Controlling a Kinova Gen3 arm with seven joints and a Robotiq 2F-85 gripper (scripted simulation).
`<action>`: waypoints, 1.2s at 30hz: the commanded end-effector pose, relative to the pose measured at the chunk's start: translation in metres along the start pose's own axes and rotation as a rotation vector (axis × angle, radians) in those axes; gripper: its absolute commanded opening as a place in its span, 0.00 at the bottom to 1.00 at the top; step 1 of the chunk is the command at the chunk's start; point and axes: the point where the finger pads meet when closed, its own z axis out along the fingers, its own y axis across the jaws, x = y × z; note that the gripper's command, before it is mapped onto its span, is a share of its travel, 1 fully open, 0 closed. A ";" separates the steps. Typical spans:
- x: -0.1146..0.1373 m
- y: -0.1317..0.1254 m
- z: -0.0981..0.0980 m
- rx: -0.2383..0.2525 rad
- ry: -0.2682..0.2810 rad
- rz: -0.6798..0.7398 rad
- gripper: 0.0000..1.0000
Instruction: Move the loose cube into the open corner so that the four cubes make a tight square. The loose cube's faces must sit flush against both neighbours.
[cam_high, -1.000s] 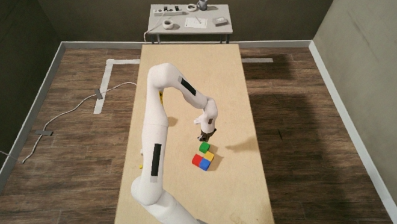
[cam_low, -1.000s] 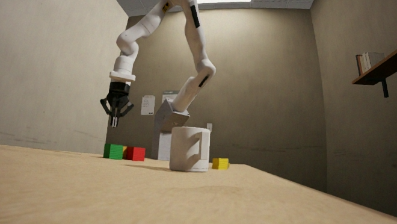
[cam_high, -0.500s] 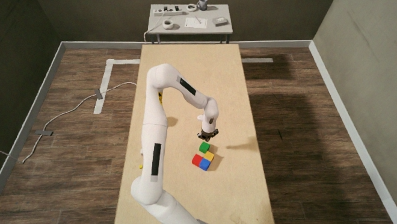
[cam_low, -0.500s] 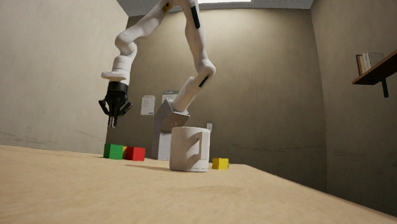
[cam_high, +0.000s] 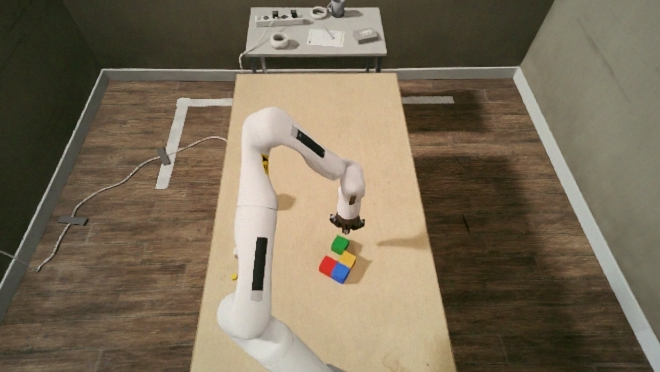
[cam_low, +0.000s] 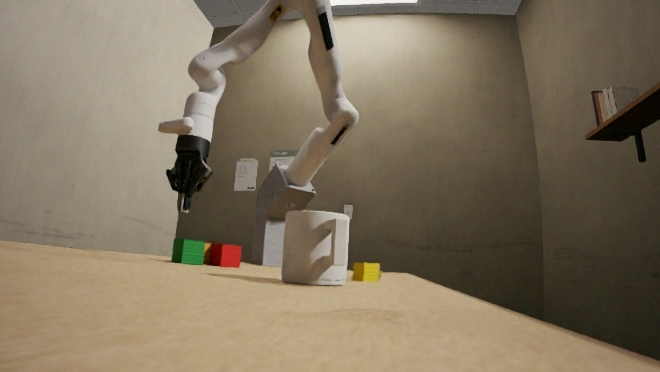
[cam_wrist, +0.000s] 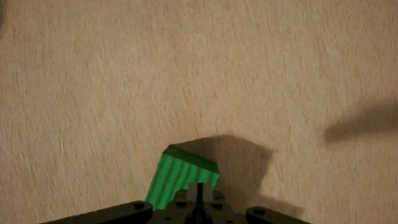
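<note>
The loose green cube (cam_high: 340, 244) (cam_low: 188, 251) (cam_wrist: 182, 177) stands on the table, off the group's open corner, which lies between the red and yellow cubes. The red cube (cam_high: 328, 266) (cam_low: 227, 255), blue cube (cam_high: 341, 272) and yellow cube (cam_high: 348, 259) (cam_low: 207, 253) form an L. A gap shows between green and red; whether green touches yellow cannot be told. The blue cube is hidden in the exterior view. My gripper (cam_high: 346, 231) (cam_low: 184, 210) (cam_wrist: 199, 198) is shut and empty, above the table near the green cube's far side, its fingers clear of the cube.
A white mug (cam_low: 311, 250) and a separate yellow block (cam_low: 366, 272) (cam_high: 234, 276) stand toward the left side of the table (cam_high: 320, 110); the arm mostly hides them in the top view. A grey side table (cam_high: 300, 48) stands beyond the far edge.
</note>
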 end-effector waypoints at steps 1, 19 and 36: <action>0.001 -0.001 0.002 -0.002 -0.016 0.061 0.10; 0.010 0.003 0.002 -0.007 -0.015 0.643 0.10; 0.019 0.004 0.001 -0.009 -0.011 1.146 0.10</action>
